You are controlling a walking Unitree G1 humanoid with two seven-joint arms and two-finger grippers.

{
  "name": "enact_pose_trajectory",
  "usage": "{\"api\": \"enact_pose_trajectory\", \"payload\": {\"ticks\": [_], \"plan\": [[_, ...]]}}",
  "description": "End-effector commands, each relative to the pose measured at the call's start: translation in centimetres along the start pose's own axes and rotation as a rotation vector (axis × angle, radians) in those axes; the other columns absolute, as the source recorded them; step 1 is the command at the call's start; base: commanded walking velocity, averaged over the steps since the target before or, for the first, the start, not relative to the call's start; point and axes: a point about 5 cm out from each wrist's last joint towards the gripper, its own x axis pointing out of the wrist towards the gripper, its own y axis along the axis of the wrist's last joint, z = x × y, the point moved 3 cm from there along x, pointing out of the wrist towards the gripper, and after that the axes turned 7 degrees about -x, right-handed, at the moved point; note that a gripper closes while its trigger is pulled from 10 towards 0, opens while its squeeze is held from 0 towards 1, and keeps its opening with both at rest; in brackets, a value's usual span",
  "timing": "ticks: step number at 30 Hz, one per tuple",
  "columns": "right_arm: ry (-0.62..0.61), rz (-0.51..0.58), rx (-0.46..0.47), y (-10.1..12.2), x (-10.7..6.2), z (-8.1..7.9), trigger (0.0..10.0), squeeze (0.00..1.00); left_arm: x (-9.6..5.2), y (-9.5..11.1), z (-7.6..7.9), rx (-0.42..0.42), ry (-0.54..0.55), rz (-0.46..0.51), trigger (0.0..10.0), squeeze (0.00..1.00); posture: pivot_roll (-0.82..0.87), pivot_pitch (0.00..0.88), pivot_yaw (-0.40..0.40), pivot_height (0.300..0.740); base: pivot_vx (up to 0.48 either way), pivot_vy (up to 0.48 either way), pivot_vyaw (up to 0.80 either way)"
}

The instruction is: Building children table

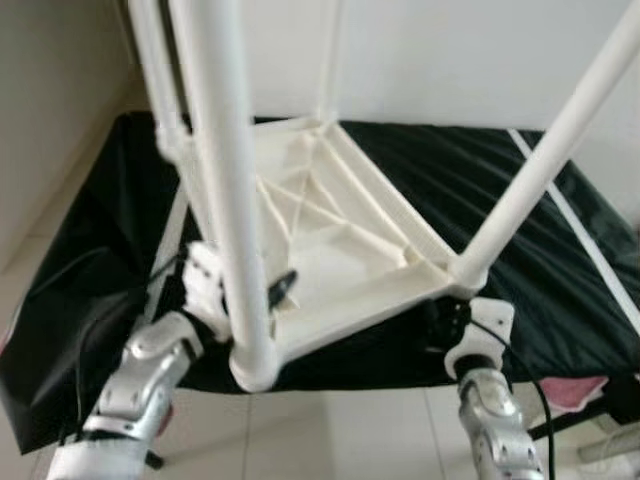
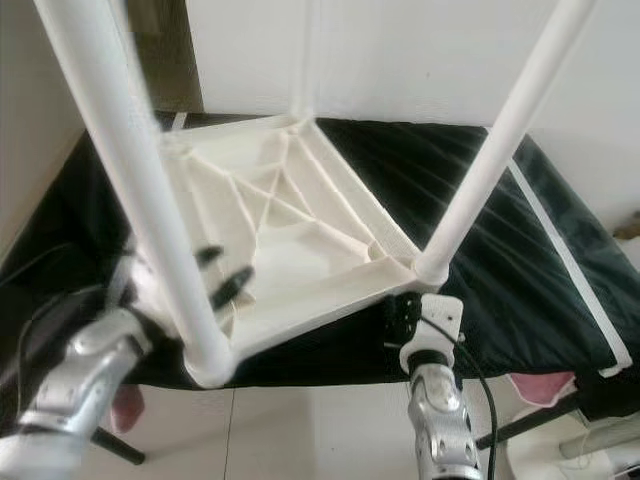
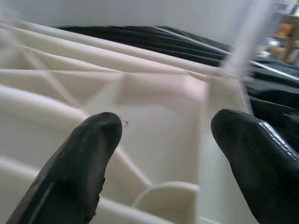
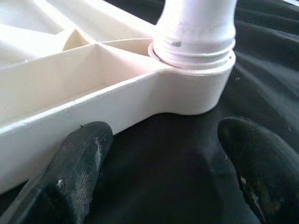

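The white plastic tabletop is laid upside down on a black cloth, ribbed underside up, presumably so the legs can be driven into its corner sockets from above. Four white legs are seen standing in the corners: the near left leg, the near right leg, and two far ones. The near edge of the top lies close to the cloth's front edge, which puts both near corners within reach.

The left gripper is held over the ribbed underside just right of the near left leg, fingers spread, nothing pinched; likely placed there to steady or press that corner. The right gripper is held low at the near right corner socket, fingers spread apart with only the black cloth between them, close under the socket rim but not touching it. The leg there looks seated to its collar.

Assembly is judged nearly complete; flipping upright probably remains.
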Motion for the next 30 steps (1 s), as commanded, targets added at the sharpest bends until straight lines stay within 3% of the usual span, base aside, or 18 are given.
{"api": "enact_pose_trajectory", "payload": {"ticks": [1,12,18,23,28,30], "plan": [[0.025,0.006,0.009,0.3,0.8,-0.2,10.0,0.00,0.1,-0.6,4.4,-0.016,-0.365,-0.040,10.0,0.00,0.01,0.022,-0.049,0.740,0.000,0.000,0.00],[0.028,-0.006,0.020,0.8,3.4,-0.4,10.0,0.00,2.8,-0.6,7.0,-0.042,-0.366,-0.002,10.0,0.00,0.03,0.021,-0.050,0.740,0.000,0.000,0.00],[0.001,-0.008,0.025,0.8,3.9,0.1,10.0,0.00,3.7,-0.2,7.5,-0.032,-0.368,0.014,10.0,0.00,0.03,0.020,-0.051,0.740,0.000,0.000,0.00],[-0.036,0.017,0.015,1.1,3.7,1.7,10.0,0.00,2.9,0.3,6.2,-0.001,-0.344,0.002,10.0,0.00,0.03,0.027,-0.049,0.740,0.000,0.000,0.00],[-0.051,0.022,0.012,1.0,3.4,2.2,10.0,0.00,2.2,0.3,5.4,0.014,-0.338,-0.018,10.0,0.00,0.03,0.030,-0.047,0.740,0.000,0.000,0.00],[-0.065,0.033,0.011,1.2,3.1,2.7,10.0,0.00,1.1,0.4,3.9,0.047,-0.319,-0.054,10.0,0.00,0.02,0.036,-0.044,0.740,0.000,0.000,0.00]]}}
